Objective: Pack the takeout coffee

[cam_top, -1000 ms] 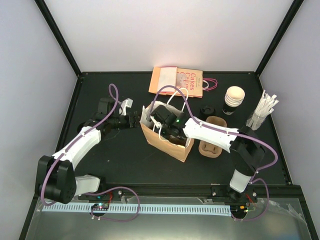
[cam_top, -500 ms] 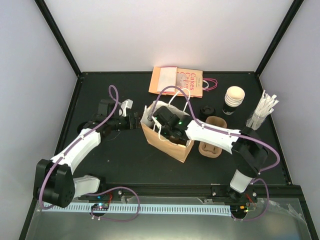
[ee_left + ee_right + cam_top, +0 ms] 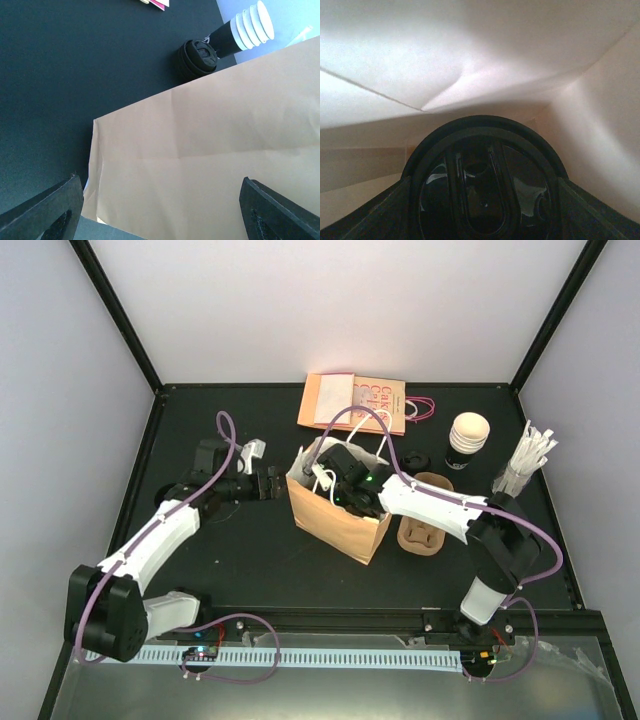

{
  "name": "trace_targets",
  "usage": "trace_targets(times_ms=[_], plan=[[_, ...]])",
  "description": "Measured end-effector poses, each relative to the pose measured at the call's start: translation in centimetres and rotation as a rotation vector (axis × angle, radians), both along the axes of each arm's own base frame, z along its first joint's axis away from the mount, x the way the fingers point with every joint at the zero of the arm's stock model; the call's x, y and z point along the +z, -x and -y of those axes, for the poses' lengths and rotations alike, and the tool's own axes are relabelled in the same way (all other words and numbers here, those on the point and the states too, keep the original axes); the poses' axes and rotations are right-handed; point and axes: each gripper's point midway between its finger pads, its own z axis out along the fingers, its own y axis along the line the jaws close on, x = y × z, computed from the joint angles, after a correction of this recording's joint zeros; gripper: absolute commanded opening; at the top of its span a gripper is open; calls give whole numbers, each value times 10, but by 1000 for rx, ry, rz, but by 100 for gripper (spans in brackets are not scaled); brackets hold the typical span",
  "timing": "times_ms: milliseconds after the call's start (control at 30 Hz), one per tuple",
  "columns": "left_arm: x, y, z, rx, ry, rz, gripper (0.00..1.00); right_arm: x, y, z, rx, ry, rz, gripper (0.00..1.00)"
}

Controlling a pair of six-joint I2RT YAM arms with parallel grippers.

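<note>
My left tool point(image 3: 268, 483) hangs spread wide just left of the brown paper bag point(image 3: 335, 522), which stands on the matte black desk point(image 3: 230, 560). Inside the bag, my right tool point(image 3: 481, 210) pinches the takeout coffee point(image 3: 480, 165), whose black lid faces the wrist camera. Just right of the bag sits a pulp cup carrier point(image 3: 425, 522). Pale walls point(image 3: 330, 310) enclose the desk.

Up close we've got the brown paper bag point(image 3: 210, 150), its flat side filling most of the view above the left gripper point(image 3: 159, 212), jaws spread wide, a dark fingertip point(image 3: 47, 210) in each lower corner. Past the bag's edge, on the black table point(image 3: 75, 65), sits a round black lid point(image 3: 198, 59) beside stacked white-rimmed cups point(image 3: 247, 31).
</note>
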Motion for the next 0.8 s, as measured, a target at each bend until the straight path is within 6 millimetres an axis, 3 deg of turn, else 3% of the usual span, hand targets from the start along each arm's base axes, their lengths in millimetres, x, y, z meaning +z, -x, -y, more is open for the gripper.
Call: trace_targets(times_ms=[567,667,767,800], plan=[[20,17,-7,-12,-28,48,89,5,3,6,-7,58,-34,39],[35,20,-7,-20,-32,86,89,6,4,8,-8,70,-41,52],[51,22,-8,-27,-33,130,89,7,4,10,-10,82,-46,77],[55,22,-8,-28,-33,143,89,7,4,10,-11,88,-49,81]])
